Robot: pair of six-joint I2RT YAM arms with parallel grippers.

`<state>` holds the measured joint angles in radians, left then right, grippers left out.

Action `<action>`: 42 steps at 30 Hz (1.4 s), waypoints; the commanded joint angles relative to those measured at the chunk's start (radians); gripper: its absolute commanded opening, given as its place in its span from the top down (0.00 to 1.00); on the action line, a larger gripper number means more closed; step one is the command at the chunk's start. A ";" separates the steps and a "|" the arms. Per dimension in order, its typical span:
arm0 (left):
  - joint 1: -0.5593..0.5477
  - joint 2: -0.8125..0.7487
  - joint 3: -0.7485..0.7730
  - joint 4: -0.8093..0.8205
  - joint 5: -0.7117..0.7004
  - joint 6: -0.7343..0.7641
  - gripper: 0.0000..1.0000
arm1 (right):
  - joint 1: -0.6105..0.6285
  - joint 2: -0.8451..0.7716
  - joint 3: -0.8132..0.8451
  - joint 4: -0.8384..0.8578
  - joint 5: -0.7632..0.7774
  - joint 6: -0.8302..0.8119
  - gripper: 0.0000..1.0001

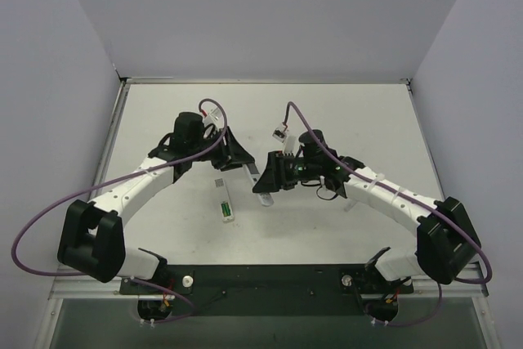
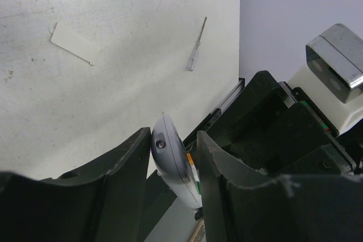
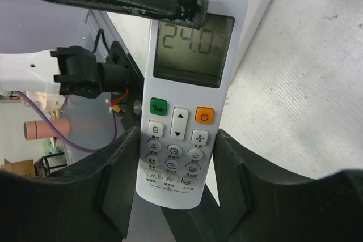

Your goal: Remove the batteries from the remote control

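Locate the green batteries [image 1: 225,215] first. They sit at the near end of a second remote [image 1: 222,200], which lies flat on the table [image 1: 351,120] left of centre and apart from both arms.

The remote control [image 3: 181,111] is held between the two arms. Its button face and display are turned toward the right wrist camera (its battery side is hidden from you in every view).

The right gripper [image 3: 178,157] pinches this remote by its long edges at the lower keypad, with one finger pressed against each side.

The left gripper [image 2: 174,145] brackets the opposite end, which you see edge-on in the left wrist view. One finger touches the casing, but you cannot tell whether the other bears on it, so its grip cannot be confirmed.

Farther out on the table, note a flat white cover panel [image 2: 71,43] and a small screwdriver. They lie apart from each other.
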<state>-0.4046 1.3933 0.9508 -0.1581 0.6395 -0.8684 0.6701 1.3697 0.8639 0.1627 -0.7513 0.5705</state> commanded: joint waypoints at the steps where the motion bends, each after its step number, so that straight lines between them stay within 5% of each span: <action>1: -0.005 -0.013 -0.026 0.057 0.032 -0.029 0.60 | 0.020 0.003 0.055 -0.063 0.081 -0.063 0.82; 8: -0.005 -0.017 -0.061 0.101 0.051 -0.083 0.99 | 0.063 -0.001 0.101 -0.198 0.228 -0.121 0.77; 13: -0.003 -0.016 -0.066 0.101 0.042 -0.104 1.00 | 0.114 -0.029 0.133 -0.278 0.425 -0.162 0.35; 20: -0.003 -0.014 -0.080 0.137 0.014 -0.194 1.00 | 0.281 -0.067 0.161 -0.373 0.825 -0.286 0.27; 33: -0.002 -0.011 -0.072 0.114 -0.021 -0.250 1.00 | 0.595 0.054 0.233 -0.400 1.380 -0.492 0.42; 37: -0.002 -0.020 -0.067 0.088 -0.029 -0.247 1.00 | 0.635 0.104 0.254 -0.399 1.515 -0.541 0.69; 42: -0.002 -0.031 -0.063 0.072 -0.032 -0.248 1.00 | 0.648 0.129 0.254 -0.393 1.603 -0.544 0.85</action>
<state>-0.4042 1.3933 0.8646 -0.1059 0.5819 -1.1137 1.3041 1.4872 1.0805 -0.2214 0.6983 0.0467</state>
